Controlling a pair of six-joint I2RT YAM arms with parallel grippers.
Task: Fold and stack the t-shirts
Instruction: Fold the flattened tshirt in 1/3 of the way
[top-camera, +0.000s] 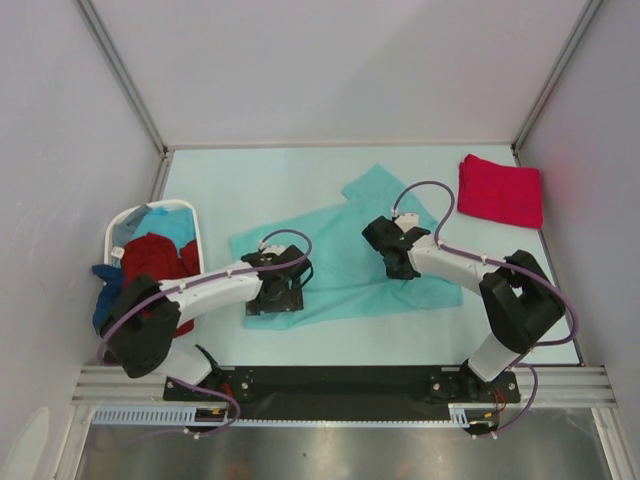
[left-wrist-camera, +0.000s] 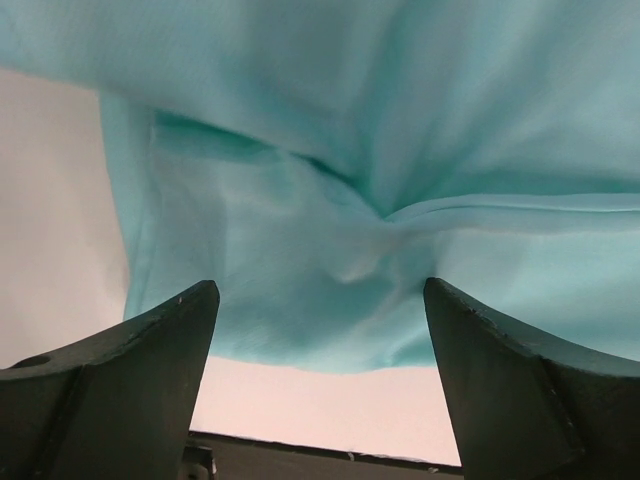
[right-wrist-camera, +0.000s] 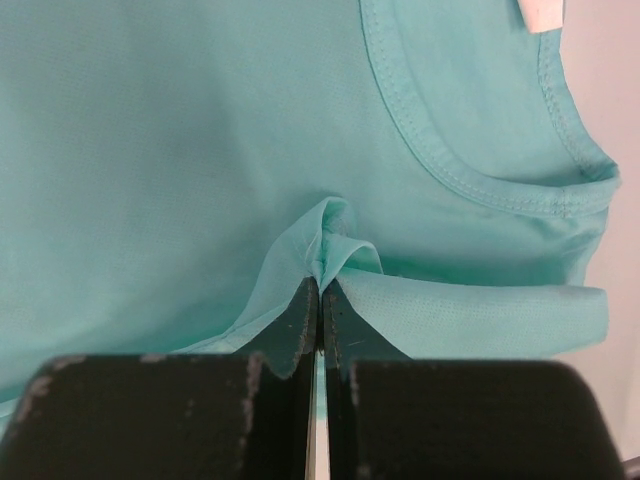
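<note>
While pinching a fold of light teal t-shirt with right gripper, holding left gripper spread wide just above it.

teal shirt cropped, basket shirts jumbled

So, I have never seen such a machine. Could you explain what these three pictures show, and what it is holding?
Two robot arms are bolted at the table's near edge. One picture looks down from above; the other two come from small cameras on each wrist, so you see the fingers up close. A teal shirt lies spread in the middle. The right gripper is shut, pinching a fold of it near the collar. The left gripper is open over the shirt's edge, holding nothing. A folded red shirt lies at the far right. A white basket on the left holds more shirts.
</note>
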